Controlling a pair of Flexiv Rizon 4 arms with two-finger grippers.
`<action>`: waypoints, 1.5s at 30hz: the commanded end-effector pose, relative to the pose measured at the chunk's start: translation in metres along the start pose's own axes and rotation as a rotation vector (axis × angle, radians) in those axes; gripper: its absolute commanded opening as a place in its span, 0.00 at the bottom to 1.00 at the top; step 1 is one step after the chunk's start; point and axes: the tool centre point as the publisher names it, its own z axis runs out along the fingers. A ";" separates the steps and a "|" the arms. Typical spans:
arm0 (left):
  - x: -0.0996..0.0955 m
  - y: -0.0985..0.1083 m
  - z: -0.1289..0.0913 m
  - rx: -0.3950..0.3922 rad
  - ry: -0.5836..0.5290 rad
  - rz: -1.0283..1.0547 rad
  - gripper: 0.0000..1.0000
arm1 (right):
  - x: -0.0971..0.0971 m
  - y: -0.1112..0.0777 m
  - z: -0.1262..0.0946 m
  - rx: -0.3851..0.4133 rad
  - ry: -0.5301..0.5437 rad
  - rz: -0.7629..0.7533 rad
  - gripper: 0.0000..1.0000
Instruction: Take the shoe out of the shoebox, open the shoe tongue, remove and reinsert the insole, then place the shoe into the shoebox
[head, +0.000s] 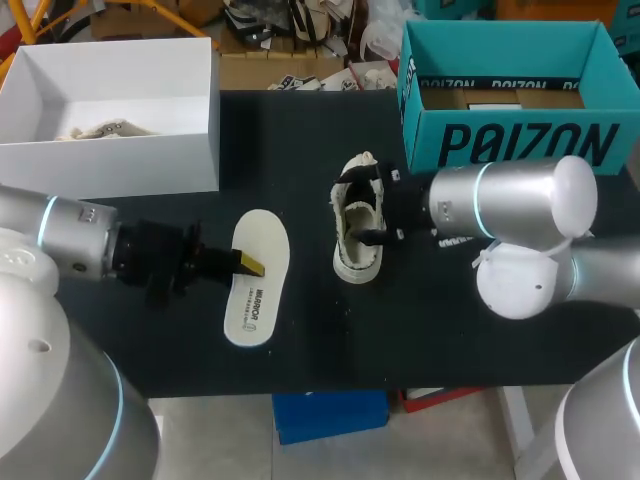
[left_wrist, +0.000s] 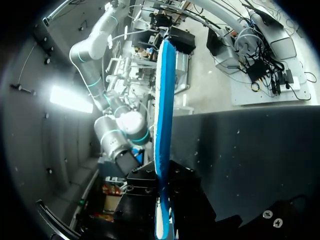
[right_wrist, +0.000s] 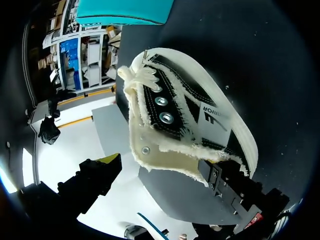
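Black table (head: 450, 320), centre: cream shoe (head: 352, 262) (right_wrist: 190, 115) sits upright, out of its box, long axis running near–far. The insole (head: 258, 290) (left_wrist: 164, 125) is out of the shoe, just left of it and apart from it, white side up (blue underside in the left wrist view).

L. arm: left gripper (head: 248, 265) (left_wrist: 162, 195) is closed on the insole's left edge, one finger each face.

R. arm: right gripper (head: 368, 208) (right_wrist: 162, 172) straddles the shoe's upper from the right, fingers spread – the black finger touches the collar, the yellow-tipped finger (right_wrist: 109, 161) stands clear, so no grip.

Teal shoebox (head: 520, 140) is at far right, open. White box (head: 110, 165) is at far left.
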 end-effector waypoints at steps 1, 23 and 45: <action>-0.001 -0.001 -0.001 -0.001 0.004 0.001 0.00 | 0.013 -0.003 -0.001 -0.283 -0.044 -0.039 1.00; -0.001 -0.001 -0.001 -0.001 0.004 0.001 0.00 | 0.026 0.002 -0.006 -0.332 -0.168 -0.113 1.00; -0.001 -0.001 -0.001 -0.001 0.004 0.001 0.00 | 0.011 0.001 0.016 -0.382 -0.146 -0.093 1.00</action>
